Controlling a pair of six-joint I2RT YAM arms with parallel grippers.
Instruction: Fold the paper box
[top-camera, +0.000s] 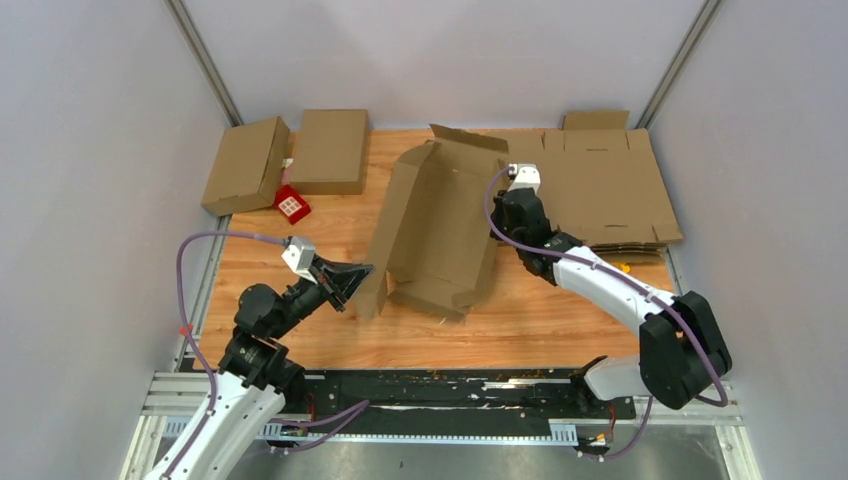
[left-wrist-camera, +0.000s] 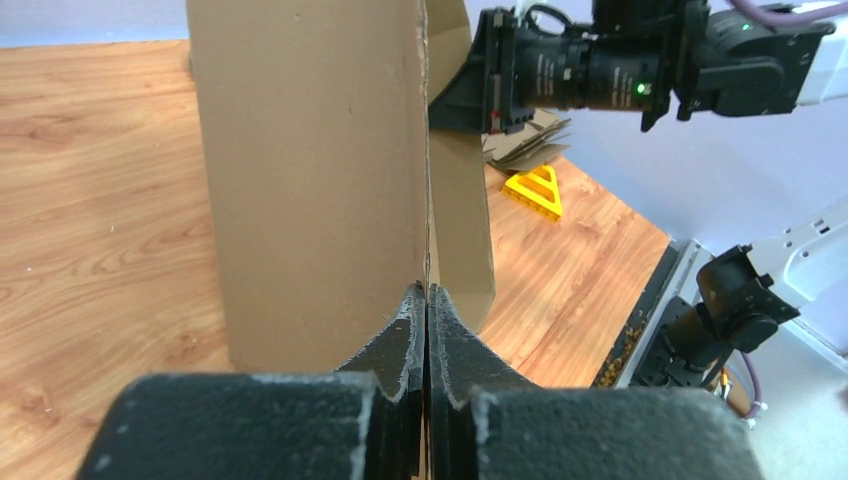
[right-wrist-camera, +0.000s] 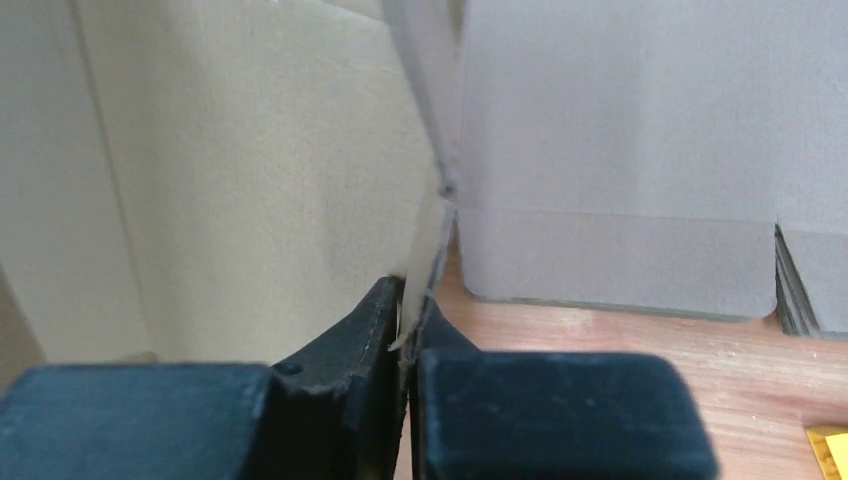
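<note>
Top camera gives us the whole layout: the paper box (top-camera: 435, 230) sits half-formed in the middle of the wooden table (top-camera: 520, 330), open side up, walls leaning, one flap poking up at the far end. The left gripper (top-camera: 362, 273) meets its near-left corner and the right gripper (top-camera: 500, 212) is at its right wall.

What we can't read from up there is the grip itself. The left wrist camera sorts that out: both fingers are pressed together with a cardboard edge of the box running down between them, so it's pinched tight. It's the same on the right wrist camera, where a thin wall edge is caught between fingers that are almost touching.

The left wrist view also shows a yellow triangle (left-wrist-camera: 535, 190) lying on the table beyond the box.

From above we see the stack of flat cardboard (top-camera: 610, 190) at far right and two closed boxes (top-camera: 330, 150) at far left, with a small red item (top-camera: 291, 204) just in front of them.

The surface is light wood grain, with plain pale walls (top-camera: 450, 50) on three sides and a black rail (top-camera: 450, 385) along the near edge.
</note>
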